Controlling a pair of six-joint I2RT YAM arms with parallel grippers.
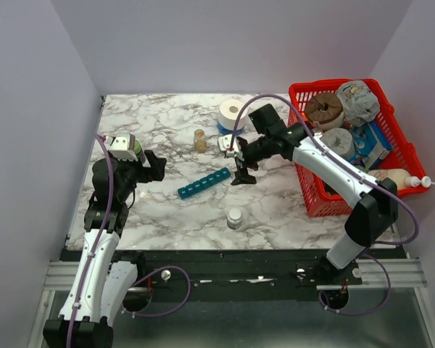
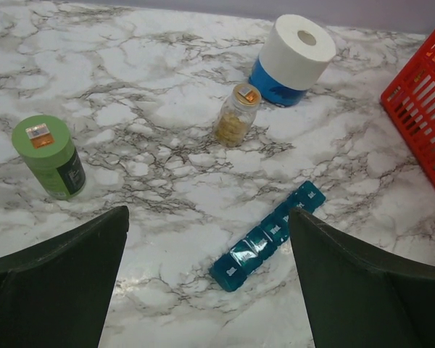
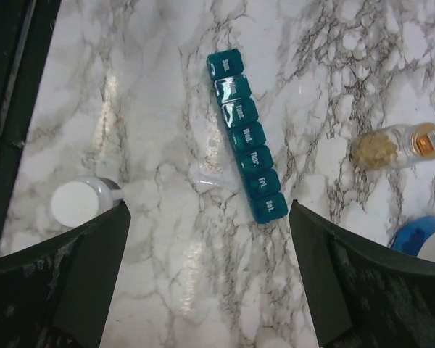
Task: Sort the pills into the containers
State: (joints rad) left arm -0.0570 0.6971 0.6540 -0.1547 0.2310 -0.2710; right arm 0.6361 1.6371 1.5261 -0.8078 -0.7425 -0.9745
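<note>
The teal pill organizer (image 1: 204, 183) lies slantwise mid-table, its day-labelled lids shut; it also shows in the left wrist view (image 2: 268, 235) and the right wrist view (image 3: 246, 145). No loose pills show on the table; tan pieces show only inside the small amber jar (image 1: 200, 139), (image 2: 237, 116), (image 3: 395, 147). My left gripper (image 1: 156, 165), (image 2: 208, 212) is open and empty, left of the strip's near end. My right gripper (image 1: 243, 174), (image 3: 208, 206) is open and empty, high beside the strip's far "Sat" end.
A white-capped bottle (image 1: 235, 217), (image 3: 76, 203) stands near the front edge. A green jar (image 2: 49, 156) stands at the left. A tissue roll (image 1: 233, 112), (image 2: 290, 51) is at the back. A red basket (image 1: 326, 203), (image 2: 420, 101) of goods is at the right.
</note>
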